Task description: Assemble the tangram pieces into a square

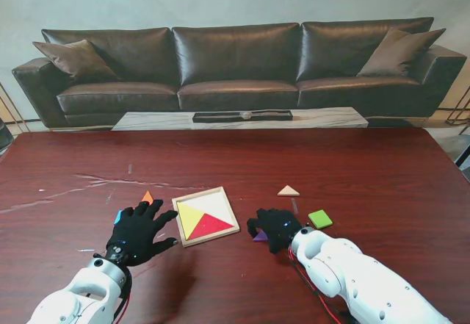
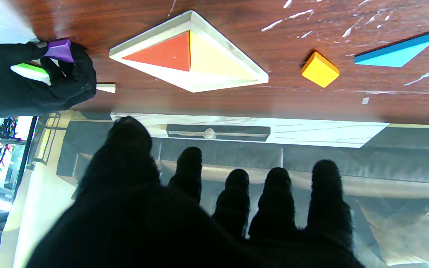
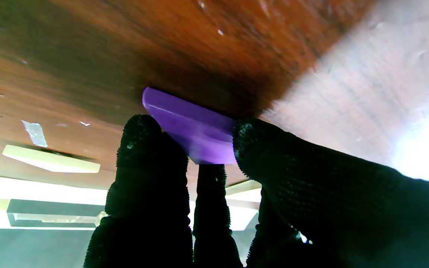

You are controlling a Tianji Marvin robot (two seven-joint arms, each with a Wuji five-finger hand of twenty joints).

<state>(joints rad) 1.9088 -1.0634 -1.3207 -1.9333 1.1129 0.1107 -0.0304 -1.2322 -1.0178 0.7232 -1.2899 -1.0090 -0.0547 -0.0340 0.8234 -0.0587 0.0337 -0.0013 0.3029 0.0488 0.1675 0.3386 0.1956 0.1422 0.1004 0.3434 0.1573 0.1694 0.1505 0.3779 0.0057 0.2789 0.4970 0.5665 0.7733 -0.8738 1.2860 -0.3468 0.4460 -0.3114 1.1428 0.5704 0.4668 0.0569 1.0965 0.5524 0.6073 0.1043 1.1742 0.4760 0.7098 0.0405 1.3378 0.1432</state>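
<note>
About to pinch the purple piece [image 3: 196, 130] — right hand [image 1: 273, 226] fingers [image 3: 147, 156] part open around it.

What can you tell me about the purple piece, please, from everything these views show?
The purple piece is a flat, smooth tangram tile with a glossy, painted look. Its full outline is hidden by the glove. The right hand is part open around it, black-gloved fingers on either side of it, as the left wrist view also shows. It is tilted with one edge at the table, though contact there is hard to confirm. It is to the right of the wooden tray, with the green piece behind the hand.
</note>
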